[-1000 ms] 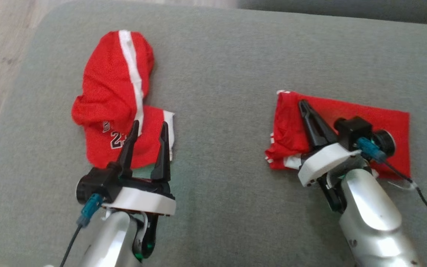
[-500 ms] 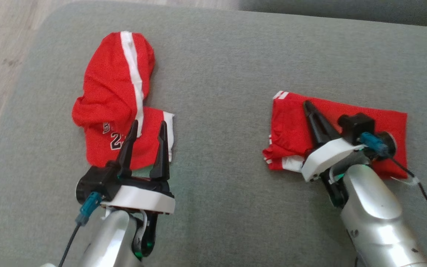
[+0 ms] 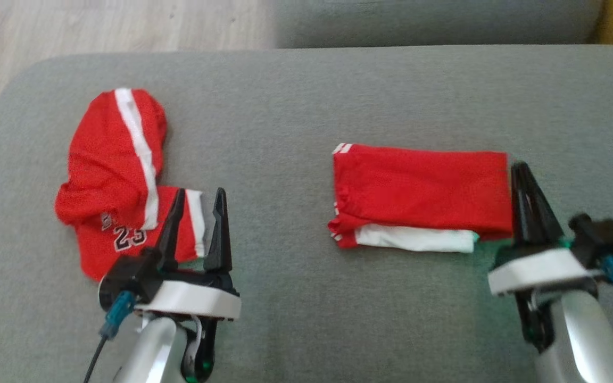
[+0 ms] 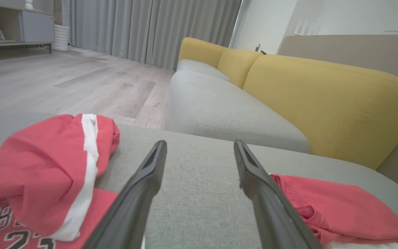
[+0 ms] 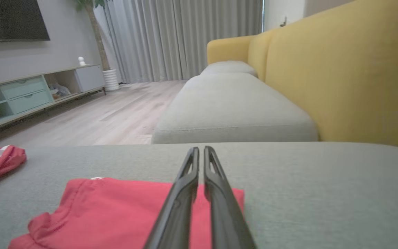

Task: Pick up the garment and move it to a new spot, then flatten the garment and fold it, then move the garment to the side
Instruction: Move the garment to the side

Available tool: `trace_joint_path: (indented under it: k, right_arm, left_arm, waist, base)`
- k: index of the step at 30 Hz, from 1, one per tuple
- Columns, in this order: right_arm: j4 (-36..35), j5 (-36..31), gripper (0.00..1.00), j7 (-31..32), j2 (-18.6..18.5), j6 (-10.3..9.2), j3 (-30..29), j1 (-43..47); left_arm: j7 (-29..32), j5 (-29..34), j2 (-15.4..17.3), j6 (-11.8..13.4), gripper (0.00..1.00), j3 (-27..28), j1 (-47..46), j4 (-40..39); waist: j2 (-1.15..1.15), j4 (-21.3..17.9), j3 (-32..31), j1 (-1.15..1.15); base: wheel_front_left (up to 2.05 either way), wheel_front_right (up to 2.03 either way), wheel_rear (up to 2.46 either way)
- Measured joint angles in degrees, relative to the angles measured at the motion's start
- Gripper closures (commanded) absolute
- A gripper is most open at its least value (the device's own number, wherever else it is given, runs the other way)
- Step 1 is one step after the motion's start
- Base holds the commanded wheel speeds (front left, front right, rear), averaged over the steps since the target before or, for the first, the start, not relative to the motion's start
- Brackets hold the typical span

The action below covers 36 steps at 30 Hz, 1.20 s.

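A folded red garment (image 3: 418, 186) with a white layer showing along its near edge lies flat on the grey cushion, right of centre. My right gripper (image 3: 519, 169) is shut with nothing in it, its tips just off the garment's right edge. From the right wrist the shut gripper (image 5: 200, 151) points over the garment's (image 5: 123, 207) right end. A second, crumpled red garment (image 3: 117, 181) with a white stripe and the number 23 lies at the left. My left gripper (image 3: 199, 192) stands open at that one's near right corner. In the left wrist view, the open left gripper (image 4: 199, 148) has bare cushion between the crumpled garment (image 4: 47, 173) and the folded garment (image 4: 340, 204).
The grey seat cushion (image 3: 296, 298) ends at a rounded left edge, with wooden floor (image 3: 72, 26) beyond it. Another grey cushion (image 4: 219, 107) lies ahead across a gap. A yellow backrest (image 5: 351, 76) runs along the right. A low cabinet (image 5: 19, 97) stands across the room.
The camera has shifted, so the whole picture moved. My shut right gripper has come off the top of the folded garment to its right edge. The left gripper stays open.
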Motion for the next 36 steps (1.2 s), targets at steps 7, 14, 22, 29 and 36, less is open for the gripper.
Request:
trace_joint_path:
  k: [7,14,22,29,36]
  right_arm:
    - [-3.94,0.01,0.00,-0.01,0.41,0.00,-1.72,8.29]
    - [-6.31,0.49,0.00,-0.01,0.42,0.00,-2.12,8.97]
    - [-5.97,0.48,0.00,-0.01,0.44,0.00,-2.72,8.76]
    - [3.33,1.08,0.00,4.69,0.47,0.00,-5.49,0.09]
    - [13.83,6.64,0.00,10.40,0.43,0.00,-5.84,-4.75]
  left_arm:
    - [0.01,-0.14,0.00,-0.01,0.00,-0.05,1.53,0.10]
    - [0.01,-0.15,0.00,-0.01,0.00,-0.16,1.64,0.60]
    - [0.01,-0.14,0.00,-0.01,0.00,-0.48,1.52,0.14]
    - [0.00,-0.15,0.00,-0.10,0.00,-1.65,-0.37,-0.05]
    - [0.01,-0.59,-0.01,-0.27,0.00,-2.20,-1.44,0.02]
  waist:
    - [0.00,-2.21,-1.54,-0.01]
    - [0.00,-2.60,-1.52,0.00]
    - [0.00,-1.92,0.13,0.00]
    - [0.00,0.01,3.51,0.01]
    - [0.00,2.36,5.34,0.02]
  base:
    - [0.00,0.00,0.00]
    - [0.00,0.00,0.00]
    - [0.00,0.00,0.00]
    - [0.00,0.00,0.00]
    - [0.00,0.00,0.00]
